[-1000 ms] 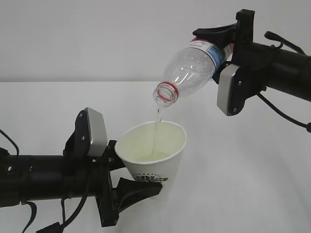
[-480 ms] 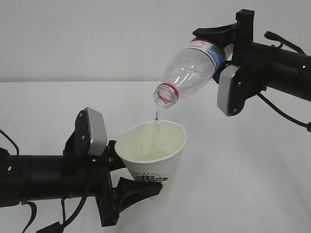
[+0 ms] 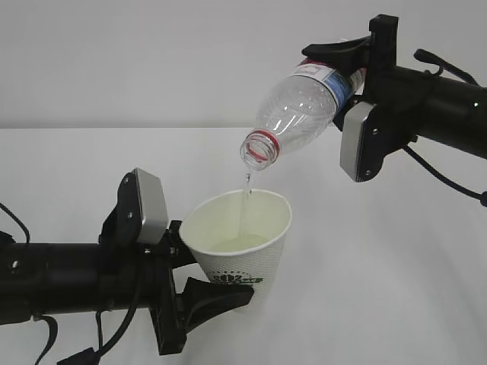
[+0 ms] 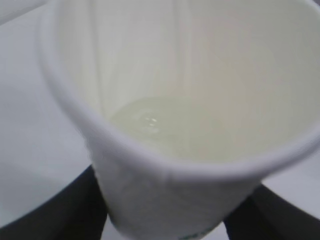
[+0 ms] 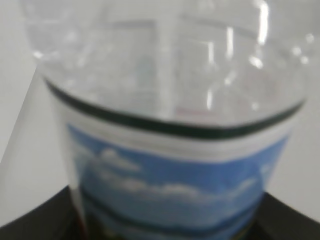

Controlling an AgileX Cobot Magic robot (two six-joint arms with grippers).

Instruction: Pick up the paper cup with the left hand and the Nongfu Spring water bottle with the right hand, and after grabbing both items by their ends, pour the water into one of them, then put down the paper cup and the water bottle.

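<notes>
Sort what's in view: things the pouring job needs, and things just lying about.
Job: paper cup, water bottle, water, left gripper holding the cup, right gripper holding the bottle.
Lying about: nothing; only the bare white table.

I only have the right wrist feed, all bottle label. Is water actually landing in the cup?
Observer: Yes. The exterior view shows a thin stream of water falling from the bottle mouth into the paper cup.
Operator: How full is it?
Observer: The left wrist view shows only a shallow pool at the bottom.
Operator: Is the cup held or on the table?
Observer: Held. The left gripper clamps its lower part, with the rim tilted toward the camera.
</notes>
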